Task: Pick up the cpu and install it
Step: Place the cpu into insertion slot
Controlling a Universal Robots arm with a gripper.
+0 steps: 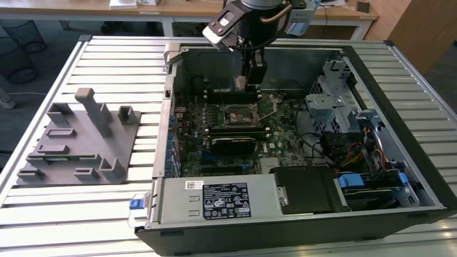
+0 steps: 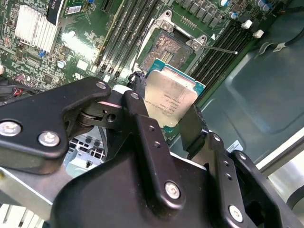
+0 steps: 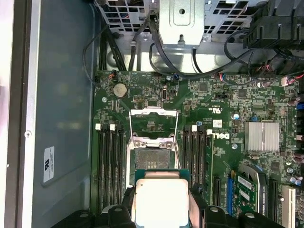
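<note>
Second wrist view: black gripper [image 2: 166, 108] clamps flat silvery square cpu [image 2: 168, 97] by opposite edges; likely light, stiff, fragile; metal-framed socket [image 2: 171, 45] just beyond fingertips

cpu [image 3: 161, 199]: one is showing, in both wrist views [image 2: 168, 102]
gripper [image 2: 166, 110]: one is showing; two black fingers [image 2: 147, 128] are closing on the cpu, one at each side
computer case [image 1: 286, 235]: one is lying open
motherboard [image 3: 213, 99]: one is lying inside it
socket [image 3: 152, 156]: one is standing open; one metal frame is lifting off it
memory-slot banks [image 3: 111, 161]: two are flanking the socket, one per side
finned heatsink [image 3: 262, 137]: one is showing
coin battery [image 3: 119, 89]: one is showing
grey holder block [image 1: 78, 142]: one is sitting outside the case
</note>
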